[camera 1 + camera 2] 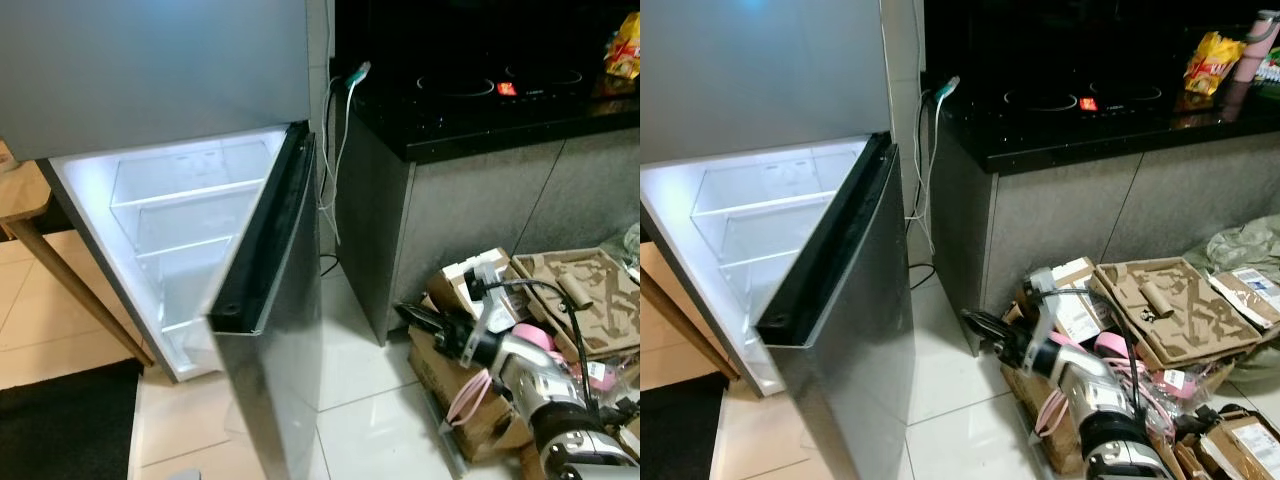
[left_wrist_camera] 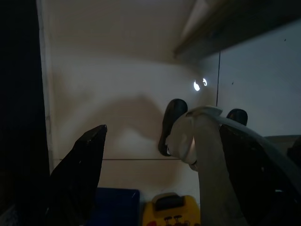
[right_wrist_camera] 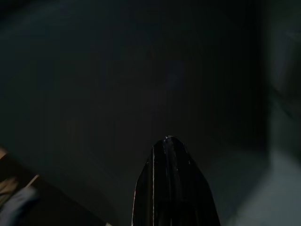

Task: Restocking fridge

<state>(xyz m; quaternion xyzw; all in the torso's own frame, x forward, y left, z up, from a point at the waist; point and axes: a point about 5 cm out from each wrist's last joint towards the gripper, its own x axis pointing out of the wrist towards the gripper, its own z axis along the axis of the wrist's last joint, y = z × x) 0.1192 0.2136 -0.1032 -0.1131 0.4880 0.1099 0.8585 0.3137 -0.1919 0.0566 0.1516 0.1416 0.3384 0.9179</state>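
The fridge [image 1: 160, 80] stands at the robot's left with its lower door [image 1: 265, 300] swung open toward the camera; the lit compartment [image 1: 185, 230] behind it shows bare clear shelves. A dark tabletop [image 1: 480, 110] with a hob [image 1: 1080, 100] runs to the right, a yellow snack bag [image 1: 1212, 62] near its far end. On the floor below lie cardboard boxes [image 1: 1170, 310]. The right gripper [image 1: 422, 322] reaches low, beside the tabletop's base and in front of the boxes, its fingers pressed together. The left gripper [image 2: 155, 188] hangs over pale floor tiles, fingers [image 2: 77, 179] spread, a yellow device [image 2: 171, 214] beneath.
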